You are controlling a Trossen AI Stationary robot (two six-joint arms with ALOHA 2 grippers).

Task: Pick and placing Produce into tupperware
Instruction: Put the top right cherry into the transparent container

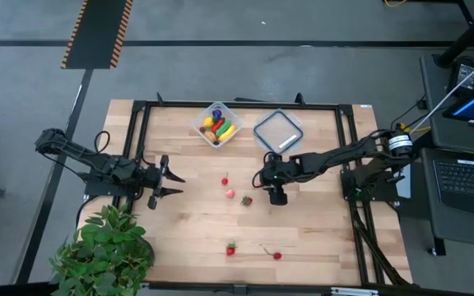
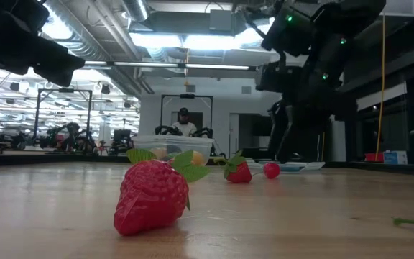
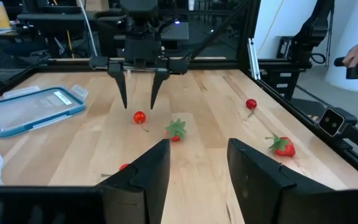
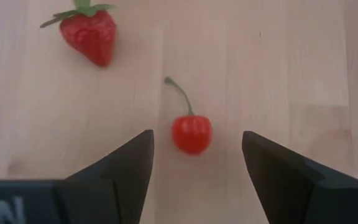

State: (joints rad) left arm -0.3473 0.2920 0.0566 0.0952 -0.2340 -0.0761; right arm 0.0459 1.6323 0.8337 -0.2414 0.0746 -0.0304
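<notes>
The right gripper point(image 4: 194, 168) hangs with its fingers spread wide apart, holding nothing, and a small red cherry point(image 4: 192, 133) lies on the bare wood between the two tips. In the right wrist view the cherry sits centred in the gap, its stem running away toward 11 o'clock, so the fruit's long axis lies roughly along the gripper's own line rather than across it. A strawberry point(image 4: 91, 34) lies further out at about 10 o'clock, well clear of the fingers.

In the high view the right arm reaches in from 3 o'clock, stretched low across the table, its gripper point(image 1: 263, 178) near the table's middle. The tupperware point(image 1: 217, 123), already holding several pieces, stands at about 11 o'clock from that gripper, with the lid point(image 1: 277, 131) just beside it.

The right arm is plainly the nearer one — the next move looks like a straight descent and a close. The left gripper point(image 1: 171, 180) waits at 9 o'clock, its fingers apart and empty.
</notes>
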